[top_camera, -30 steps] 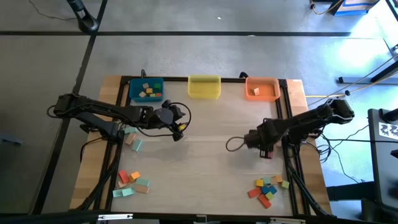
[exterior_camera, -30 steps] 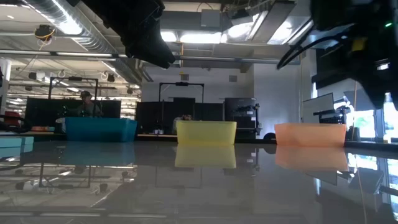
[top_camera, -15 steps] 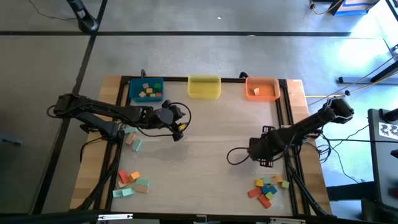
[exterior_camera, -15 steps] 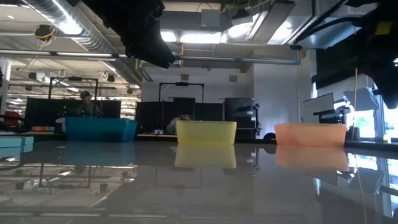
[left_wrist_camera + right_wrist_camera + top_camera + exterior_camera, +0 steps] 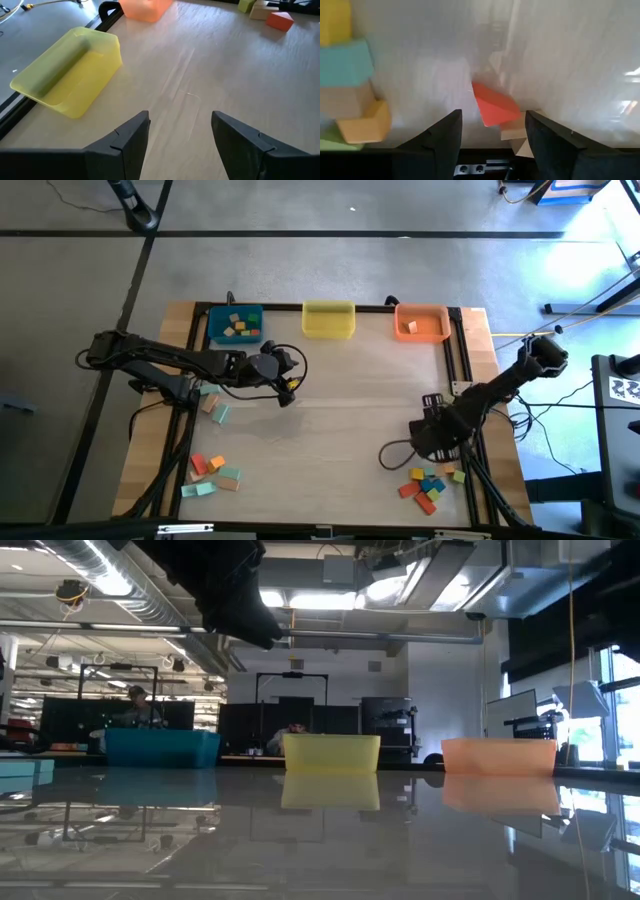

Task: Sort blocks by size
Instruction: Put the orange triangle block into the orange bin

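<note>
right gripper (image 5: 432, 452) is hanging over the near-right part of the table (image 5: 330, 410), just above the right block pile (image 5: 428, 483). fingers are standing apart, nothing between them. in the right wrist view a red wedge (image 5: 494, 108) is sitting on the wood between the two fingers (image 5: 442, 140), not touching either one; teal (image 5: 345, 62), yellow (image 5: 334, 20) and tan blocks are lying off to one side.

left gripper (image 5: 287, 390) is waiting left of the table's centre, jaws open and empty, bare wood between them in its wrist view. it's looking toward the yellow bin (image 5: 70, 70) and orange bin (image 5: 145, 7).

blocks are sitting in groups: the right pile near the front-right corner, a left pile (image 5: 212, 473) near the front-left corner, a couple of loose ones (image 5: 213, 406) under the left arm. blue bin (image 5: 235, 325) is holding several small blocks, orange bin is holding one tan block (image 5: 409, 326), yellow bin is looking empty.
</note>
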